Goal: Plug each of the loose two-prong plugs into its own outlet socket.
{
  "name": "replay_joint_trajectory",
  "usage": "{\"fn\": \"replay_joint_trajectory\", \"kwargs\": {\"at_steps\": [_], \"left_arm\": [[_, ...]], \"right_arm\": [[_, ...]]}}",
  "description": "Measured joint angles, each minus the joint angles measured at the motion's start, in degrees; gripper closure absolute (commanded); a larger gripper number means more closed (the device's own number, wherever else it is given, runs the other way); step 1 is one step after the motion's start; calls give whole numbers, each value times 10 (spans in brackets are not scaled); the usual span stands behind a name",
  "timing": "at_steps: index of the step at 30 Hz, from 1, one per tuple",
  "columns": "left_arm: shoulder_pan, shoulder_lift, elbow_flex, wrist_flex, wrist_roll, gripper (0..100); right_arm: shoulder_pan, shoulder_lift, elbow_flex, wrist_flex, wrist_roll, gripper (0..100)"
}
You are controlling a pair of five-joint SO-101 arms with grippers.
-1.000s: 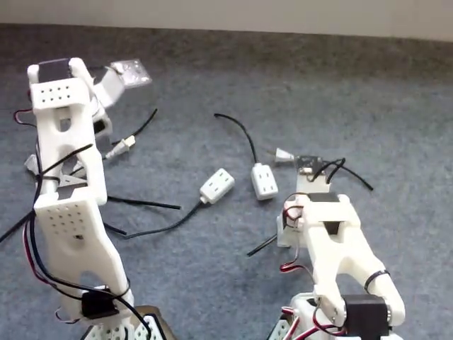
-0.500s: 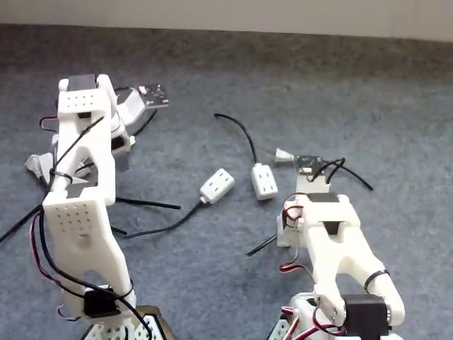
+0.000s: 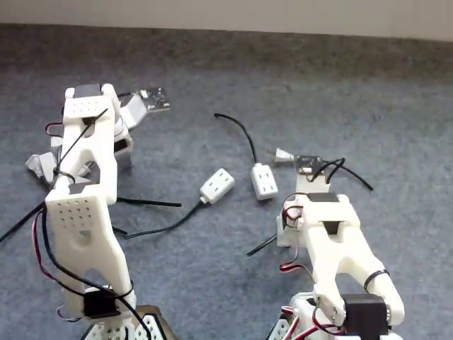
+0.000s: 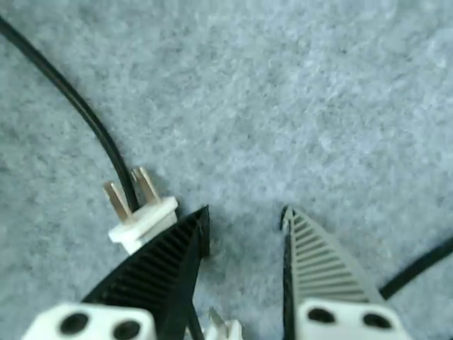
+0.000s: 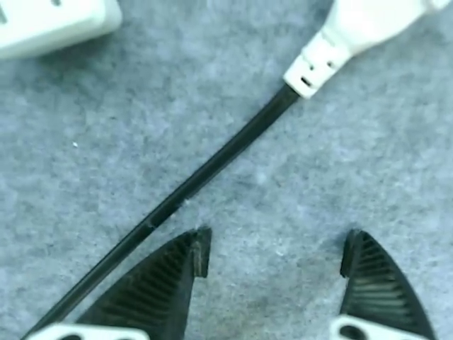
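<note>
Two white outlet sockets (image 3: 217,185) (image 3: 265,180) lie mid-table on black cords. My left gripper (image 4: 244,218) is open just above the carpet. A white two-prong plug (image 4: 141,216) lies right outside its dark finger (image 4: 170,262), prongs pointing away, and nothing is between the fingers. In the high view the left arm (image 3: 88,149) covers that plug. My right gripper (image 5: 276,248) is open and low over the carpet, with the second plug (image 5: 357,25) a little ahead and its black cord (image 5: 205,177) passing one finger. A corner of a socket (image 5: 49,21) lies ahead too. This plug's tip (image 3: 283,154) pokes out beyond the right arm (image 3: 325,227).
Grey carpet covers the table. Black cords (image 3: 152,228) trail between the left arm and the sockets, and another cord (image 4: 67,99) runs off from the left plug. A black cord (image 3: 237,131) curves away behind the sockets.
The left arm has swung right and dropped over its plug, which it now hides in the high view. The right arm, sockets and second plug have not moved.
</note>
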State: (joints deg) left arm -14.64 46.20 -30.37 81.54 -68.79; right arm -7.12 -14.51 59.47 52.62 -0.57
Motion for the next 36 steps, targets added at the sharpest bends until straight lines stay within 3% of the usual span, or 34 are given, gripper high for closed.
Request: {"fn": "replay_joint_trajectory", "kwargs": {"at_steps": [8,17,22,29,36], "left_arm": [[0,4,-12,10,0,863],[0,-42,-164,143,0,867],[-11,-28,-203,146,-1,867],[-29,96,-206,61,-1,870],[-27,118,-218,55,-1,878]], "right_arm": [[-1,0,0,0,0,709],[-1,0,0,0,0,709],[-1,0,0,0,0,709],[-1,0,0,0,0,709],[-1,0,0,0,0,709]]}}
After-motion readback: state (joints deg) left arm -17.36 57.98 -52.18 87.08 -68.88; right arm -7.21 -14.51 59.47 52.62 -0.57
